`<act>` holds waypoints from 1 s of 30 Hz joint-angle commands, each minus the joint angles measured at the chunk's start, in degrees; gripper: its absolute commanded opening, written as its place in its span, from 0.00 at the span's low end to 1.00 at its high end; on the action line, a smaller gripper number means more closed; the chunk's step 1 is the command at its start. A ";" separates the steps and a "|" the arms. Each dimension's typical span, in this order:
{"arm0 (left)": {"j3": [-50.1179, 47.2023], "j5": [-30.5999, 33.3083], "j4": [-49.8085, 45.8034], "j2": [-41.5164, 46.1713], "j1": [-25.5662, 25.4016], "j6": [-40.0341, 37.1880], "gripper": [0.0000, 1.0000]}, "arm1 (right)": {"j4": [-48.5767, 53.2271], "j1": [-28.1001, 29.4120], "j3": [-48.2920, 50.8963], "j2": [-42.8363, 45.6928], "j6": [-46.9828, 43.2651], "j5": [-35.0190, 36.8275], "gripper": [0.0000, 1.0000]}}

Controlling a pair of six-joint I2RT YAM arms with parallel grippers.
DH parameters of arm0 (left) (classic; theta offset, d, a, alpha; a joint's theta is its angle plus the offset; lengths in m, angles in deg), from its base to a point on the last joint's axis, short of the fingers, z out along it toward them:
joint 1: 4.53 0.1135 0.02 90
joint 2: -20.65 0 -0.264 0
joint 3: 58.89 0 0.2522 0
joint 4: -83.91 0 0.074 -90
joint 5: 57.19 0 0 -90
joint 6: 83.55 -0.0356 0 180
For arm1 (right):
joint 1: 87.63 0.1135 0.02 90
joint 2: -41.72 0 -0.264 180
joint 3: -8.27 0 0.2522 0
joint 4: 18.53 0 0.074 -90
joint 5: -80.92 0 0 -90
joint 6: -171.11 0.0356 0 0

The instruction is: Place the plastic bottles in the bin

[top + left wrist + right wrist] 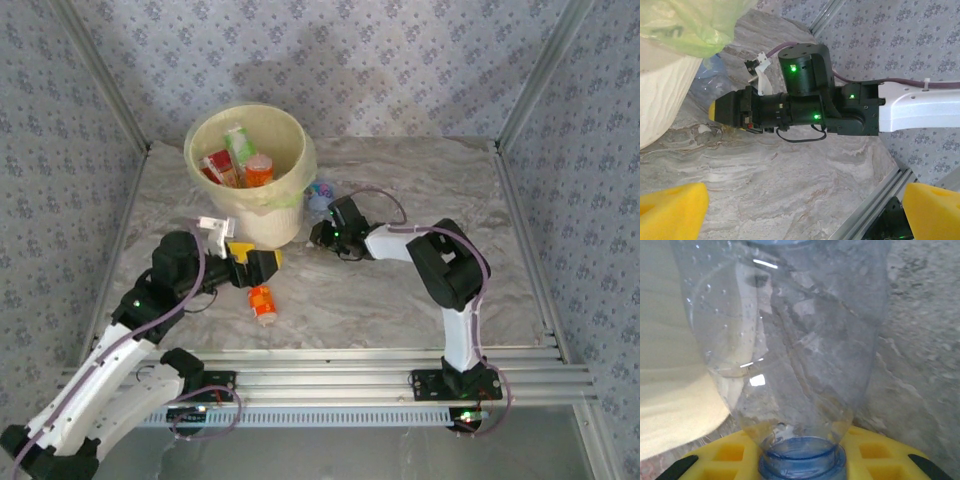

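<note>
Cream-white bin [275,222], pale yellow bag folded over its rim, stands near the far left corner of the marble tabletop [400,300]. Contents: a small red carton [218,168], a small green carton [238,143] and an orange-capped bottle [259,170]. One loose orange bottle [262,302] lies toward the near edge, left of centre. One clear bottle [790,340], blue-necked, lies just beside the bin's right flank. The right gripper [802,465] has its yellow fingers [875,450] closed in on that neck, apparently gripping it, though the contact is cropped. Left gripper [264,261]: fingers spread wide, holding nothing, between bin and loose orange bottle.
</note>
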 commanded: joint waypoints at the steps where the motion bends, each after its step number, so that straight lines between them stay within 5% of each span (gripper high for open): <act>1: -0.51 0.97 3.37 -1.17 -1.37 1.21 1.00 | 1.81 -0.78 1.67 4.49 -4.17 1.06 0.30; 18: -0.17 -1.89 14.14 -9.91 -4.67 8.43 1.00 | 20.48 -3.89 12.15 33.49 -19.68 9.87 0.28; 30: 8.37 -4.11 18.55 -17.29 -4.93 9.89 1.00 | 26.80 -2.67 12.61 51.94 -24.43 4.69 0.27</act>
